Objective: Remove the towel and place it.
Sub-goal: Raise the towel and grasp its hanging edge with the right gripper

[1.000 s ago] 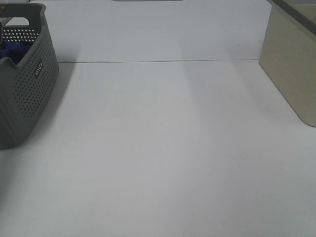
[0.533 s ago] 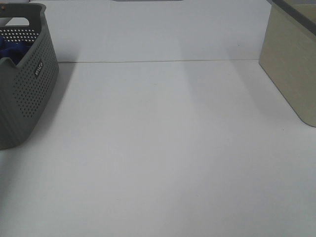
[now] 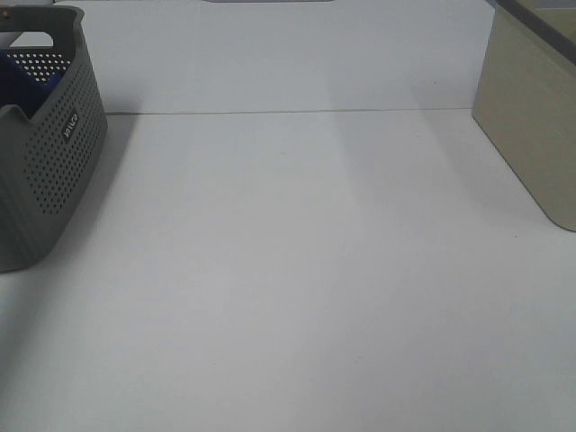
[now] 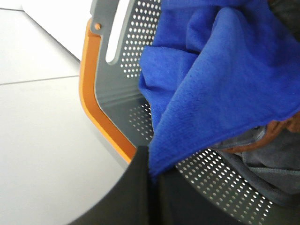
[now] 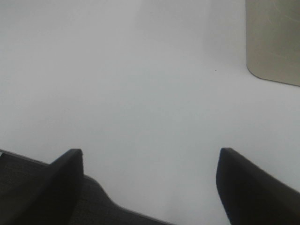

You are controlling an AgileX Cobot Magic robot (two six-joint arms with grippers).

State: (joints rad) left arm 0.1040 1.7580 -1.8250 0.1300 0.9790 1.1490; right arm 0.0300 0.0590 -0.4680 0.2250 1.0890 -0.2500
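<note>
The left pincer [image 4: 152, 187] is pressed together, pinching an edge of the blue towel [image 4: 220, 79]. The rest of the towel is bunched in the grey basket [image 4: 117, 112]. From high up only a bit of blue shows, and the basket is cut off. The right pincer [image 5: 150, 157] is spread wide, well apart from the basket, beside a beige box [image 5: 274, 42]. Wide bare tabletop [image 3: 297, 270] lies between the basket and the box.

— How is the left end effector [image 4: 151, 174] seen?
— Its jaws are pressed shut, and an edge of the towel [image 4: 225, 79] is pinched between them.
— And the right end effector [image 5: 150, 180]?
— Its jaws are held wide apart, and nothing is gripped.
</note>
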